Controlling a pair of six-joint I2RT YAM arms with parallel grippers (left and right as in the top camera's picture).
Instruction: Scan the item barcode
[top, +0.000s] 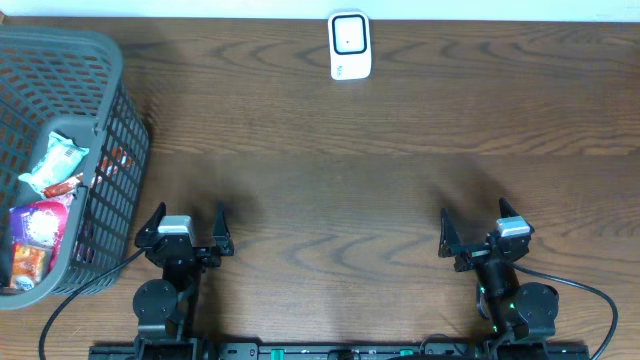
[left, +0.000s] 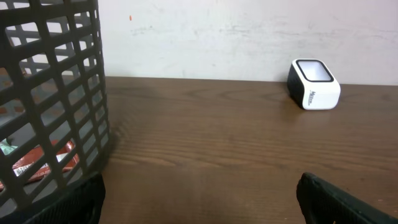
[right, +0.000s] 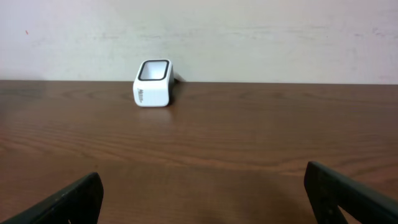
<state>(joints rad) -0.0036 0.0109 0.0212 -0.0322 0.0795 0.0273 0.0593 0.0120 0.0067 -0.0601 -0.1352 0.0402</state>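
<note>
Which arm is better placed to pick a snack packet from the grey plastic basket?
Left. The open left gripper sits beside the grey plastic mesh basket holding colourful snack packets; the open right gripper is across the brown wooden table, farther away.

i see the basket (top: 122, 150) cut off at the overhead view's left edge, its snack packets (top: 42, 222) overlapping with any barcode hidden, the print on the scanner (left: 314, 87) too small to read, and the bases of the left fingers and right fingers clipped by the wrist views' bottom edges.
</note>
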